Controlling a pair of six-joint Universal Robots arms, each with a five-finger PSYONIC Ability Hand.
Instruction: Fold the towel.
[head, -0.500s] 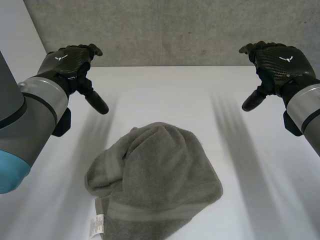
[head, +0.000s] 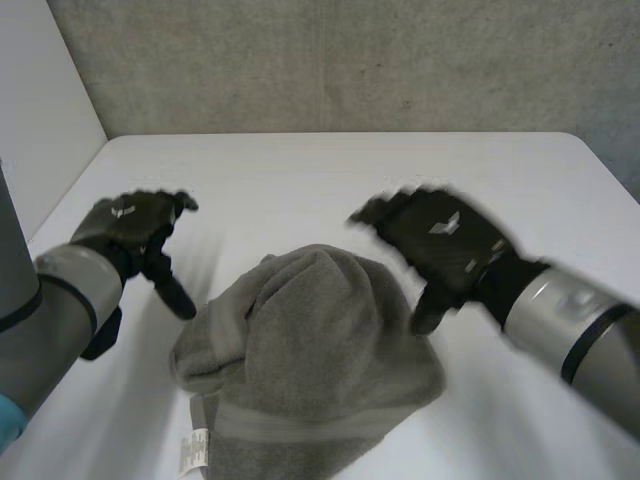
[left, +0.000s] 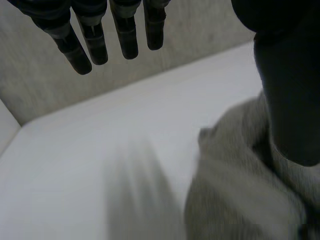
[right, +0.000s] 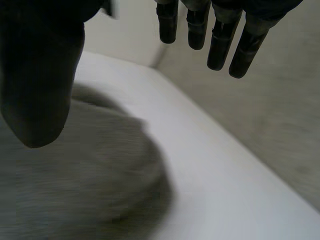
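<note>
Saw one grey towel (head: 310, 350) bunched up in a heap near the front middle of the white bench (head: 330, 170). Saw one small white label (head: 193, 452) at its front edge, next to a flat woven band. Counted two hands, one towel, one label and one bench.

Found the left hand (head: 135, 225) just beside the towel's left side, above the bench. Saw its fingers (left: 95, 45) straight and spread a little, thumb held apart, holding nothing. Found the right hand (head: 440, 245) over the towel's far right side. Saw its fingers (right: 220, 45) straight and spread too, thumb apart, nothing pinched. Could not tell about any touch between thumb and cloth, for either hand.

Judged the towel soft, thick, floppy and probably light. Judged it likely to sag and bend wherever lifted, and not likely to slip much or to break. Thought the lumpy middle a poor place to grab, good only for lifting a bunch. Thought the edges better. Took the band by the label for a real edge, so a pinch there, one hand near each end, seemed best. Guessed a need to pull the heap out flat first, before any fold. Could not find the corners, tucked away somewhere in the heap.
</note>
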